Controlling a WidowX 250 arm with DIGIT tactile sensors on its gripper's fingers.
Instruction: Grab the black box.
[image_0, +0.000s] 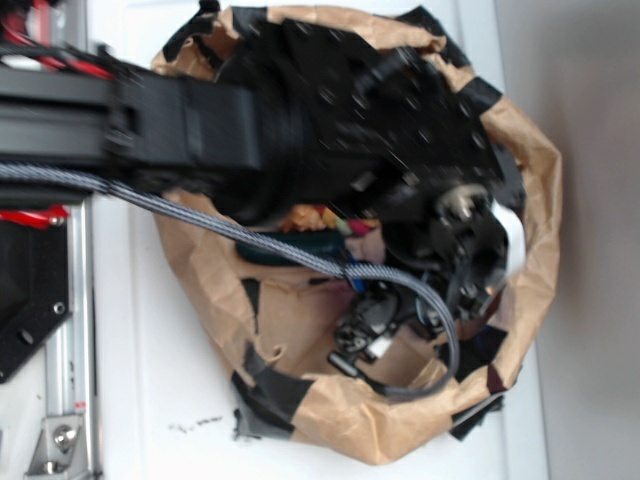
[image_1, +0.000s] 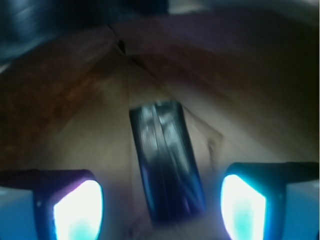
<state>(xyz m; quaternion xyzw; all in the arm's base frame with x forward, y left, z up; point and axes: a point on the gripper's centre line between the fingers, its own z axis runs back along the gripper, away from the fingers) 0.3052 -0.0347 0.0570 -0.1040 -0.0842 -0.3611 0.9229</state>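
Observation:
In the wrist view the black box (image_1: 167, 160) is a glossy dark oblong shape with pale reflections, lying on brown paper. It runs from the middle of the frame down between my fingers. My gripper (image_1: 160, 206) is open, with one bright pad (image_1: 77, 210) left of the box and the other right of it. Gaps show on both sides, so neither pad touches the box. In the exterior view my gripper (image_0: 468, 262) reaches down into the paper-lined bin (image_0: 345, 425), and the arm hides the box.
The bin's crumpled brown paper walls, patched with black tape (image_0: 270, 392), rise around the gripper. Inside lie colourful small items (image_0: 322, 218), a dark green object (image_0: 285, 252) and a black and white gadget (image_0: 365, 328). A braided cable (image_0: 250, 235) crosses the bin.

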